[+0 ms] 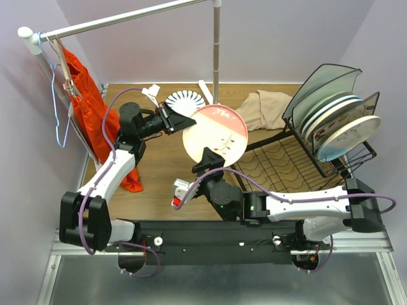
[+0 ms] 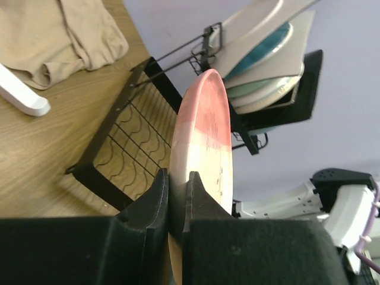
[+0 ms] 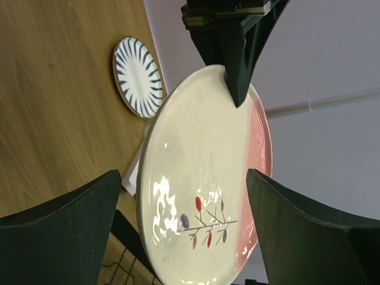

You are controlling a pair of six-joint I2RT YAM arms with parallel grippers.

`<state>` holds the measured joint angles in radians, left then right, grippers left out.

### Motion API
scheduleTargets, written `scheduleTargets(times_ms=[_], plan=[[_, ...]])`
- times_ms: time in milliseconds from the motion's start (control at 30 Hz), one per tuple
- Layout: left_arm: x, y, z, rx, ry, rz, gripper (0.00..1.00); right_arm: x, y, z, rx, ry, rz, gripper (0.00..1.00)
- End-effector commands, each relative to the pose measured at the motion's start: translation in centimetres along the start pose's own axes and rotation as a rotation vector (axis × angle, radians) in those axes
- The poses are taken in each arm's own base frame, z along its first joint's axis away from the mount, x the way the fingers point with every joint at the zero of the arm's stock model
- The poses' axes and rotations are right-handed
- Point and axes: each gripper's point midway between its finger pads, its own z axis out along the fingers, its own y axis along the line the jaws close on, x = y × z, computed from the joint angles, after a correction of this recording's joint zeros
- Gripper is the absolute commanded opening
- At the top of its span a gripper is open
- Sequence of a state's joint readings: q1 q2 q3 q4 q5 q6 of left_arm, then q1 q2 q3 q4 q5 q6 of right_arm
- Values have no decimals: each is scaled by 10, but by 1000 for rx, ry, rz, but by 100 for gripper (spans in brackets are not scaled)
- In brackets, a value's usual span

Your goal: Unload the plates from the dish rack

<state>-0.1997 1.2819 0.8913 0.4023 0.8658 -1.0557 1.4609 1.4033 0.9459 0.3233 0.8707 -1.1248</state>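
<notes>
Now the left gripper (image 1: 183,122) clamps the round pink-and-cream floral plate (image 1: 215,135), the right gripper (image 3: 184,176) gapes wide; next likely handing it over.

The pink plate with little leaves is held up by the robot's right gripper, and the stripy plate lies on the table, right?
Not the right one. The left gripper pinches the pink plate by its rim, as the left wrist view shows; the right gripper is open. The stripy plate does lie on the table.
</notes>
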Motion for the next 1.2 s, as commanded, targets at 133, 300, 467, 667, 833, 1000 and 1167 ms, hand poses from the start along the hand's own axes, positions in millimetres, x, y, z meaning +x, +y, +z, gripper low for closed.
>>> scheduleTargets(times_ms=[133, 300, 467, 667, 833, 1000, 1167], plan=[[-58, 13, 15, -33, -276, -57, 0, -26, -12, -23, -80, -129, 355, 94], [-91, 25, 10, -33, -493, -216, 0, -34, -53, -37, -41, -166, 533, 94], [-108, 46, -2, -16, -674, -436, 0, -30, -111, -67, 15, -265, 763, 94], [-134, 49, -27, -27, -956, -508, 0, -12, -160, -98, 90, -329, 964, 94], [-151, 56, -46, -63, -1155, -552, 0, 7, -170, -106, 143, -290, 1024, 94], [-149, 80, -56, -182, -1298, -613, 0, 21, -173, -112, 168, -259, 1083, 94], [-138, 88, -48, -246, -1319, -605, 0, 31, -170, -116, 182, -244, 1116, 94]])
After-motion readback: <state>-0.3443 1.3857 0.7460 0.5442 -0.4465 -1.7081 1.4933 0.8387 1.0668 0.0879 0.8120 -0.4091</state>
